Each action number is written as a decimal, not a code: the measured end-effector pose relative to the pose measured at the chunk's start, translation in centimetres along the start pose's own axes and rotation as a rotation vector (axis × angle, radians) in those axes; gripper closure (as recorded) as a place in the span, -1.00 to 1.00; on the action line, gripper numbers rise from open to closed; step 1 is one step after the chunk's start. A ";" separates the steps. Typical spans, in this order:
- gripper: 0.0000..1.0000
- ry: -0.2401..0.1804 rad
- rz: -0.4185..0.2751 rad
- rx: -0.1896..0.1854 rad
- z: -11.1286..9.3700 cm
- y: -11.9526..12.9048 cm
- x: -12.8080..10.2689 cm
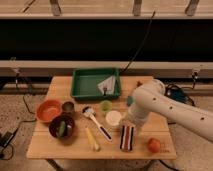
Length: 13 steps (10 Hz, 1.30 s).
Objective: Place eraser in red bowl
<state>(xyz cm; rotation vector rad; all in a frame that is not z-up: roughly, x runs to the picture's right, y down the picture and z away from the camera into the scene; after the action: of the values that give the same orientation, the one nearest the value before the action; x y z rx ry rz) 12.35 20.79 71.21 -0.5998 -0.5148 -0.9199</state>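
The eraser [127, 137], an oblong block with dark brown, red and white stripes, lies on the wooden table [45, 147] near the front edge, right of centre. The red bowl [48, 110] sits at the table's left side, with a bright orange-red inside. My white arm reaches in from the right. My gripper [130, 121] hangs at the arm's lower end, just above the far end of the eraser. It is far to the right of the red bowl.
A dark maroon bowl [62, 126] and a small metal cup [68, 106] stand beside the red bowl. A green tray [85, 85] is at the back. A white-handled brush [96, 121], a yellow item [92, 138], a white cup [113, 117], a green cup [105, 105] and an orange fruit [154, 145] lie around the eraser.
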 end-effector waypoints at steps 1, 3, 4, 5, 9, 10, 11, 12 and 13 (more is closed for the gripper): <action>-0.30 -0.008 -0.017 -0.012 0.9 0.3 -0.6; -0.30 -0.013 -0.052 -0.034 2.3 0.2 -1.5; -0.30 -0.011 -0.065 -0.050 3.2 0.3 -1.8; -0.30 -0.008 -0.070 -0.060 3.8 0.3 -1.8; -0.30 0.014 -0.088 -0.097 6.2 0.1 -1.3; -0.30 0.025 -0.094 -0.104 6.6 0.1 -1.1; -0.30 0.039 -0.096 -0.111 7.2 0.2 -0.6; -0.30 0.050 -0.095 -0.116 7.3 0.4 -0.2; -0.30 0.058 -0.094 -0.118 7.5 0.7 0.1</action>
<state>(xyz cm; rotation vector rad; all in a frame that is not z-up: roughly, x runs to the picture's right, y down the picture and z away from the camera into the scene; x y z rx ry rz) 11.82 26.09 76.52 -0.6579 -0.4422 -1.0587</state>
